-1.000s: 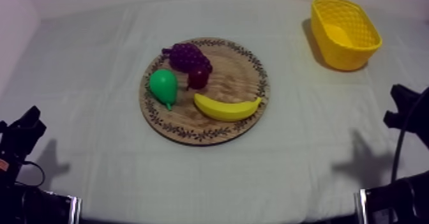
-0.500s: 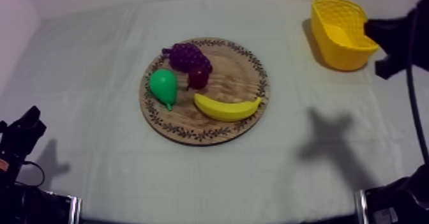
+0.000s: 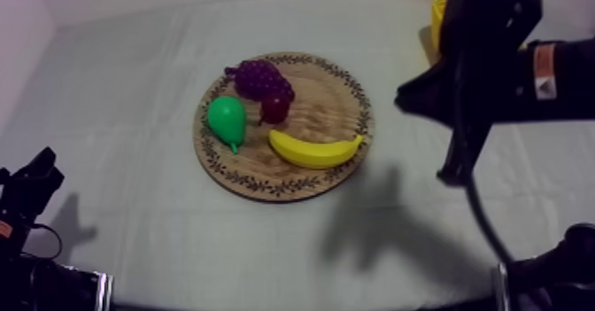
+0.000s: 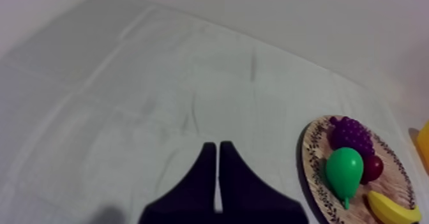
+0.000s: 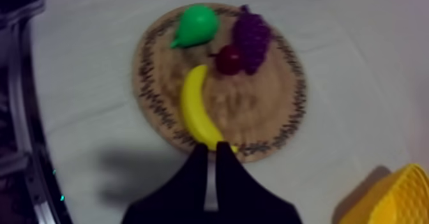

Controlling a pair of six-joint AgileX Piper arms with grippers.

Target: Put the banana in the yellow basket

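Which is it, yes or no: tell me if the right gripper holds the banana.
No: the right gripper is shut on nothing, a narrow wedge, and the banana lies on the wooden board.

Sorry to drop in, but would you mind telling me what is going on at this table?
The right tool, shut on nothing, hovers near one end of the banana, which lies untouched on the wooden board alongside the pear, the grapes and the small red fruit. The yellow basket stands off to one side of the board. The left tool is shut on nothing, low at its own side of the table.
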